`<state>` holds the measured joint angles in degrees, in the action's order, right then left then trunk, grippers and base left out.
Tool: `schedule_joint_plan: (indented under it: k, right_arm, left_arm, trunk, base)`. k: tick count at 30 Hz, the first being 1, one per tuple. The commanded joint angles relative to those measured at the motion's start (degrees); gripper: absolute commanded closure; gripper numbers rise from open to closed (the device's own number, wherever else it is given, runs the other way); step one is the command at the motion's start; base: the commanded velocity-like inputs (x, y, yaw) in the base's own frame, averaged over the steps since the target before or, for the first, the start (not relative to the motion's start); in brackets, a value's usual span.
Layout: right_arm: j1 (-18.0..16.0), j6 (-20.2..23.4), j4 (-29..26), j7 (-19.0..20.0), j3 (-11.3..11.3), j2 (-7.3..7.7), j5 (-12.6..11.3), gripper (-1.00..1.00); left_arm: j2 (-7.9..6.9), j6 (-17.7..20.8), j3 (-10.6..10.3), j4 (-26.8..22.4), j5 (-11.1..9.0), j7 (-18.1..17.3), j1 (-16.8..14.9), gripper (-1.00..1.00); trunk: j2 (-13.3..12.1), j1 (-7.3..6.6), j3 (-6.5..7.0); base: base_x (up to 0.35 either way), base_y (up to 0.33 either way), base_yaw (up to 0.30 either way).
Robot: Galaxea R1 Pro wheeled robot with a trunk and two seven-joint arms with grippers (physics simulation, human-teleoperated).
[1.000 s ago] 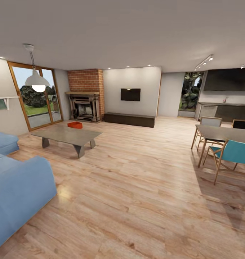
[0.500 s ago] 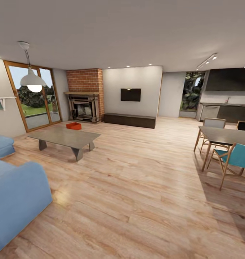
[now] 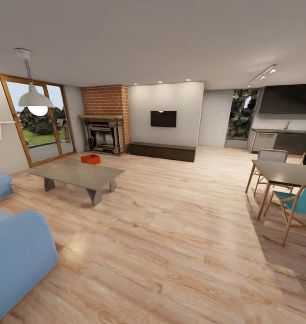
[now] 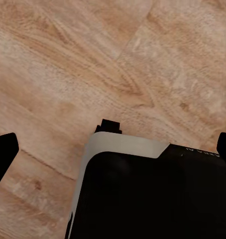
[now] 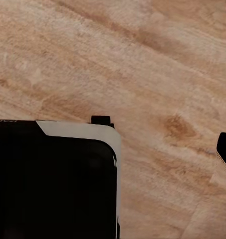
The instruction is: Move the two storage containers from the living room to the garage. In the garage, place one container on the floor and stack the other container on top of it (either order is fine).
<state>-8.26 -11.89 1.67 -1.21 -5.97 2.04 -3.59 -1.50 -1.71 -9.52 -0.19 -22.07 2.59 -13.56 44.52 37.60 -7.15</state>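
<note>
One red-orange storage container shows far off in the living room, at the far edge of the grey low table; I cannot tell whether it rests on the table or on the floor behind it. In the left wrist view my left gripper hangs over the wood planks with its black fingertips spread to both edges of the picture, nothing between them. In the right wrist view one fingertip of my right gripper sits at the picture's edge, over bare planks. The garage is out of view.
A blue sofa stands near left, a dining table with a teal chair at right. Wide wood floor lies between them. A brick fireplace and a dark low bench line the far wall. My black base shows under the wrists.
The whole head view has shifted: the camera has moved forward, so the sofa, table and container sit further left. Nothing in the room itself has moved.
</note>
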Motion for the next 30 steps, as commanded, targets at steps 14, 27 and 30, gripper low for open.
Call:
schedule_joint_plan:
  k: [14, 27, 30]
  right_arm:
    - [-0.1, -0.3, 0.2, -0.1, -0.5, 0.06, -0.4, -1.0]
    - [-0.1, -0.3, 0.2, -0.1, -0.5, 0.16, -0.4, -1.0]
    - [-0.1, -0.3, 0.2, -0.1, -0.5, 0.16, -0.4, -1.0]
  left_arm:
    - [0.01, -0.1, -0.5, 0.0, -0.4, 0.1, -0.1, -1.0]
    - [0.01, -0.1, -0.5, 0.0, -0.4, 0.1, 0.0, -1.0]
    - [0.01, -0.1, -0.5, 0.0, -0.4, 0.1, 0.0, -1.0]
  trunk:
    - [0.1, 0.04, -0.09]
    - [0.1, 0.04, -0.09]
    - [0.1, 0.04, -0.09]
  base:
    - [0.323, 0.0, 0.0]
    - [0.323, 0.0, 0.0]
    - [0.323, 0.0, 0.0]
